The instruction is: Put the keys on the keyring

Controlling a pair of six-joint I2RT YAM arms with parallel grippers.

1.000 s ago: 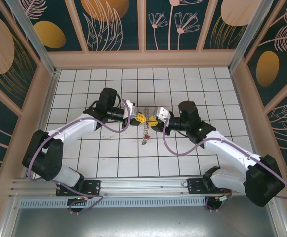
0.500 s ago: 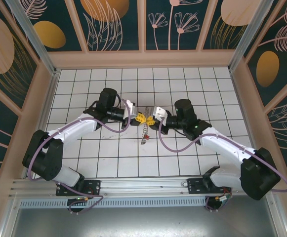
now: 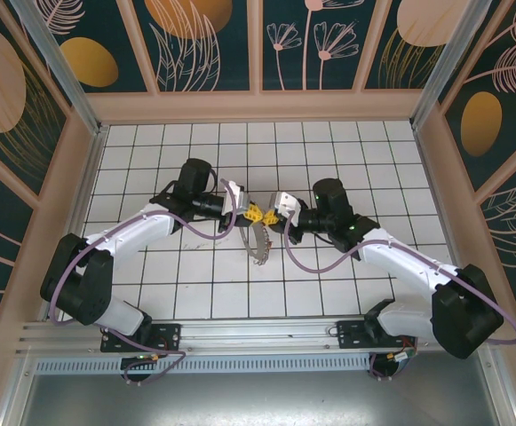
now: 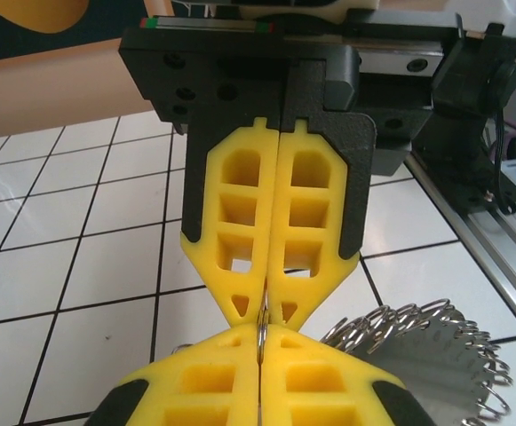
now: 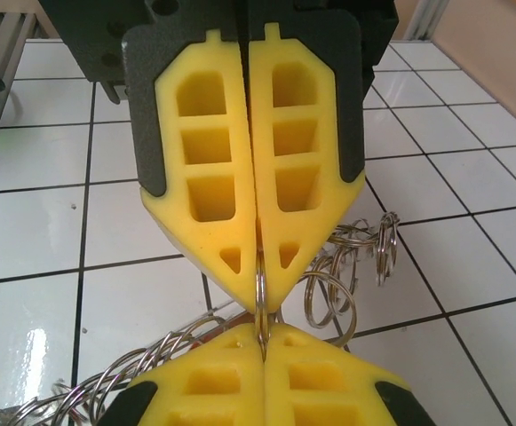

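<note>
We're clamping the left pincer (image 3: 250, 214) and right pincer (image 3: 272, 218) tip-to-tip on the keyring (image 3: 258, 242) wire, hoop dangling just below them, likely pinning it from both sides so it can't swing.

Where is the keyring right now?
In the top view the keyring is mid-table, held at its far edge where the tips of the left tool and right tool meet, its hoop extending toward the arm bases.

Yellow latticed pads (image 4: 240, 213) on black backing front the left gripper (image 3: 252, 213) and right gripper (image 3: 269, 218), centre frame, above the silvery keyring (image 3: 256, 241). White arms (image 3: 142, 232), black joints (image 3: 193, 177), purple cables (image 3: 206, 236); white floor tiles (image 3: 178, 284) gridded dark; teal walls (image 3: 213, 53) with orange ovals (image 3: 89, 60) and pale leaves (image 3: 182, 46).
</note>
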